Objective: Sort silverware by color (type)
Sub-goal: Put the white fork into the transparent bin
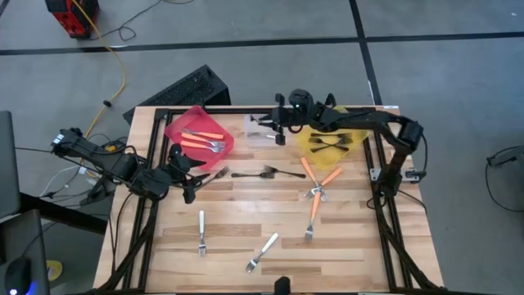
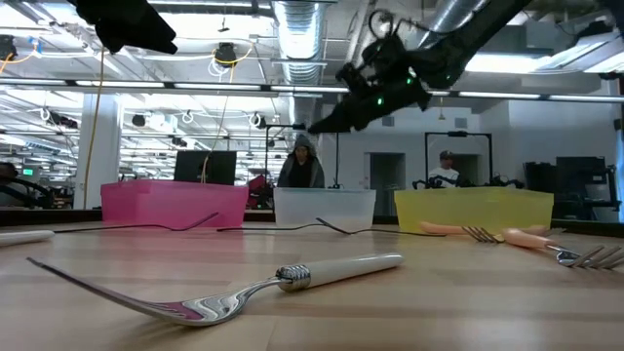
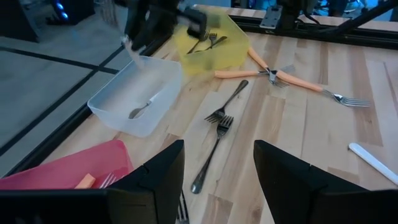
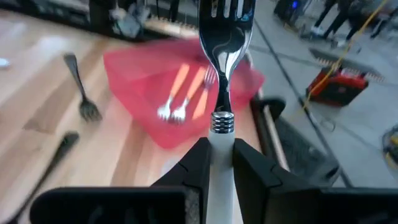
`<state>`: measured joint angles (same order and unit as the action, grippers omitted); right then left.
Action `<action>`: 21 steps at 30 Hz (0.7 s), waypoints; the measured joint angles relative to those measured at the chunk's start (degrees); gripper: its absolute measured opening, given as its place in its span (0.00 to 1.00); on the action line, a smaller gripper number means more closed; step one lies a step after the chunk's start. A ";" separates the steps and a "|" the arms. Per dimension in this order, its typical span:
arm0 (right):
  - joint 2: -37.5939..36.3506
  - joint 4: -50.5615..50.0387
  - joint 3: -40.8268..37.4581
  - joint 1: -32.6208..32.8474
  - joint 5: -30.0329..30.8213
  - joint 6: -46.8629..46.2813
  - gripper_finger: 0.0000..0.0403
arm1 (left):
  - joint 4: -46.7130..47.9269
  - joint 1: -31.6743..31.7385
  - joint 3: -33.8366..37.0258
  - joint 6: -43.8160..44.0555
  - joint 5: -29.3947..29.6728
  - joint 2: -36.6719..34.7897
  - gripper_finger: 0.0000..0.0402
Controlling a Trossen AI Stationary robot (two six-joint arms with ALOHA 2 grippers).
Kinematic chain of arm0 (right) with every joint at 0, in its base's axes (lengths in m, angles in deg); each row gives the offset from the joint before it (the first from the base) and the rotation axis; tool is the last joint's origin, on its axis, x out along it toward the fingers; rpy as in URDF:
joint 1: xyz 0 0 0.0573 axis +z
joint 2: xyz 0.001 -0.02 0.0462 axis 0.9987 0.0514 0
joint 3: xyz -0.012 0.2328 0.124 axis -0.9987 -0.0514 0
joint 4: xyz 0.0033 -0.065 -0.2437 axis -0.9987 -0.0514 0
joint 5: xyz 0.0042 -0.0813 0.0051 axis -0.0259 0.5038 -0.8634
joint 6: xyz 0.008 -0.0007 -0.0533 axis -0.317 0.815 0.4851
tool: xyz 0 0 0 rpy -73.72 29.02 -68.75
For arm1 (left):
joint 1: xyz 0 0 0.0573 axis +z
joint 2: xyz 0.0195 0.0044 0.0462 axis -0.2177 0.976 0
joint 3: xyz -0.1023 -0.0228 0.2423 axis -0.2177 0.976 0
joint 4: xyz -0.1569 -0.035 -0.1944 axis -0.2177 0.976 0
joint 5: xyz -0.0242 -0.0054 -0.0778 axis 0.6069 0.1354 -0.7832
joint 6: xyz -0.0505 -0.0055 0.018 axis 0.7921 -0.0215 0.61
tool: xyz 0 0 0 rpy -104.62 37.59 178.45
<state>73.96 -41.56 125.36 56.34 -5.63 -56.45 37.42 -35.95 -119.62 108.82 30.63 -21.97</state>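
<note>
My right gripper (image 1: 266, 124) hangs over the clear bin (image 1: 260, 131) at the table's far edge, shut on a white-handled fork (image 4: 224, 43) with a silver head. One silver fork (image 3: 140, 111) lies inside that bin. The red bin (image 1: 199, 131) holds orange-handled forks, and the yellow bin (image 1: 332, 141) holds dark ones. Three dark forks (image 1: 260, 173), several orange-handled forks (image 1: 316, 190) and two white-handled forks (image 1: 201, 232) lie flat on the table. My left gripper (image 1: 188, 174) stands open above the table's left side, with nothing between its fingers. My right gripper pinches the fork's white handle (image 4: 219, 142) between its two fingers, just behind the metal collar. The fingers lie along the handle, slanting down from the table's right. The silver head sticks out ahead of the fingertips, prongs away, and the fork is lifted clear above the clear bin.
The three bins stand in a row along the far edge. Loose forks are scattered across the middle and near part of the table, one white-handled fork (image 2: 292, 278) close to the near edge. People show in the room behind the table.
</note>
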 joint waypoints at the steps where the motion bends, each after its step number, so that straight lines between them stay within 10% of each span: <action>1: 1.04 0.63 -0.01 -0.25 0.01 -0.04 0.19 | 0.03 0.01 0.00 0.19 -0.18 -0.01 0.45; 21: 5.25 -1.53 -0.03 -8.12 -15.81 -3.83 0.20 | 0.08 0.11 0.00 0.50 0.87 0.00 0.45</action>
<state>79.21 -43.09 125.33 48.22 -21.44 -60.28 37.49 -35.84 -119.62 109.32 31.49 -21.97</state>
